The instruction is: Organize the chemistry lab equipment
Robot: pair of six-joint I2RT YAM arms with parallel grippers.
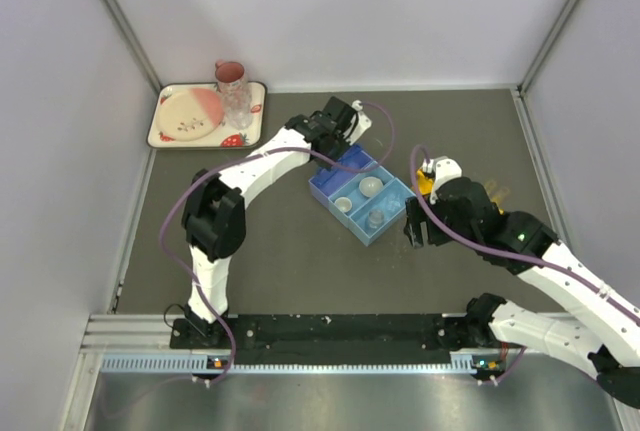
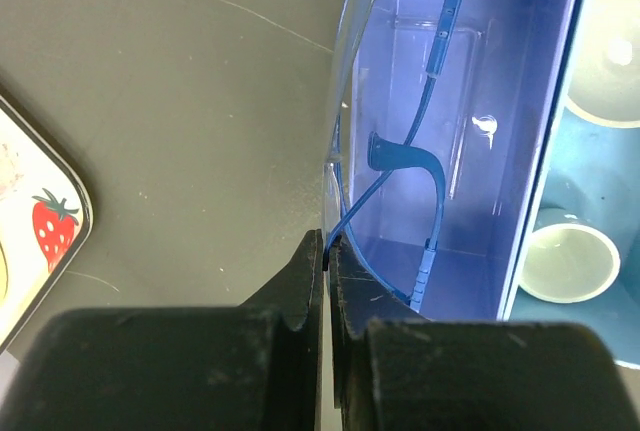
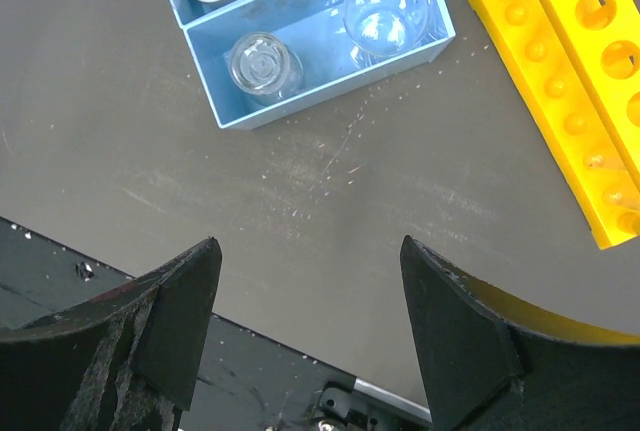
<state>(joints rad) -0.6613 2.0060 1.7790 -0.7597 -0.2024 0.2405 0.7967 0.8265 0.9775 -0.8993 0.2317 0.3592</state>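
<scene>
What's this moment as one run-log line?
left end effector: shut on blue-rimmed goggles at blue divided tray | right end effector: open, empty

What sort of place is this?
Likely a walled robot test booth staged as a chemistry bench, not a real lab: plain grey panels, a blue divided tray, a yellow tube rack.

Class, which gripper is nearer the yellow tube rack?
Right. The right gripper hovers open just beside the yellow rack; the left gripper is across the blue tray, pinching the goggles.
</scene>
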